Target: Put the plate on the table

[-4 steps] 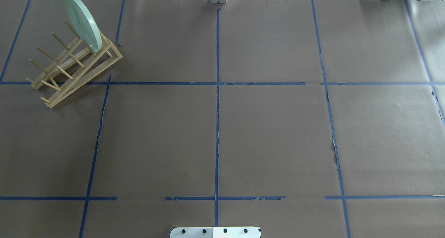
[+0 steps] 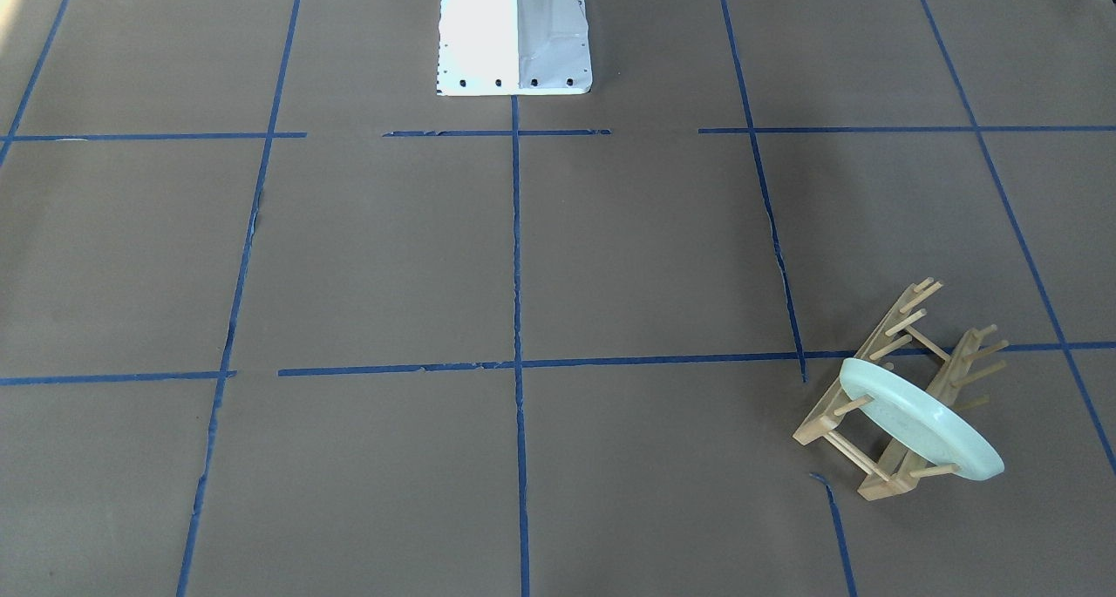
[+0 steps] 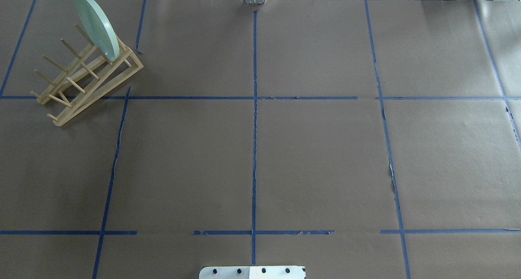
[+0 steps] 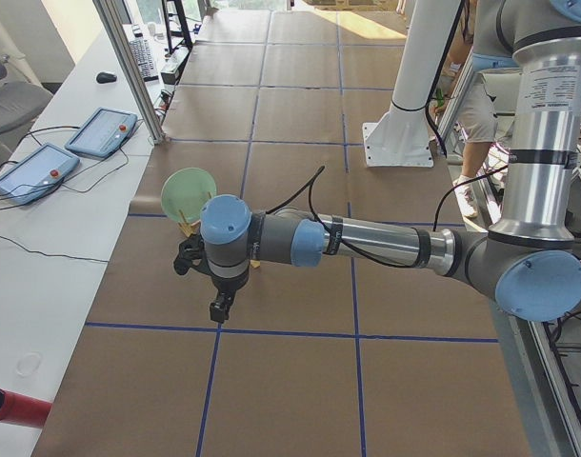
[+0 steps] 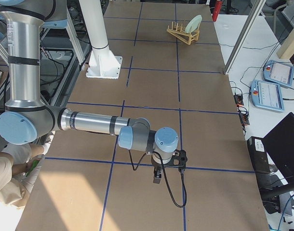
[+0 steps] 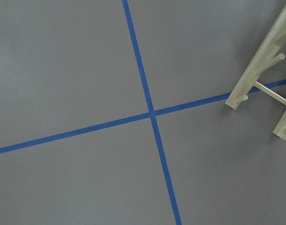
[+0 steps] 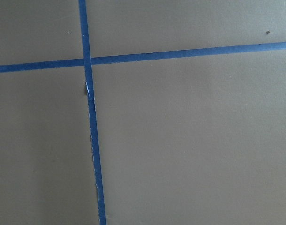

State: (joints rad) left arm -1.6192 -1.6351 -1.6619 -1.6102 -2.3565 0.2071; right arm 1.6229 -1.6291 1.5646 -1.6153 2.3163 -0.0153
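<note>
The pale mint-green plate (image 3: pixel 97 26) stands on edge, leaning in the end slot of the light wooden peg rack (image 3: pixel 87 81) at the table's (image 3: pixel 317 157) far left. It also shows in the front-facing view (image 2: pixel 920 423), the left view (image 4: pixel 188 193) and the right view (image 5: pixel 193 23). My left gripper (image 4: pixel 217 307) hangs above the table just short of the rack; it is open. My right gripper (image 5: pixel 156 177) hangs over the table far from the plate; it is open. Neither gripper shows in the overhead or wrist views.
The white robot base (image 2: pixel 514 35) stands at the table's near middle edge. The rack's end (image 6: pixel 260 61) shows at the right edge of the left wrist view. Pendants (image 4: pixel 38 167) and cables lie off the table's far side. An operator stands beside the robot (image 4: pixel 481 105).
</note>
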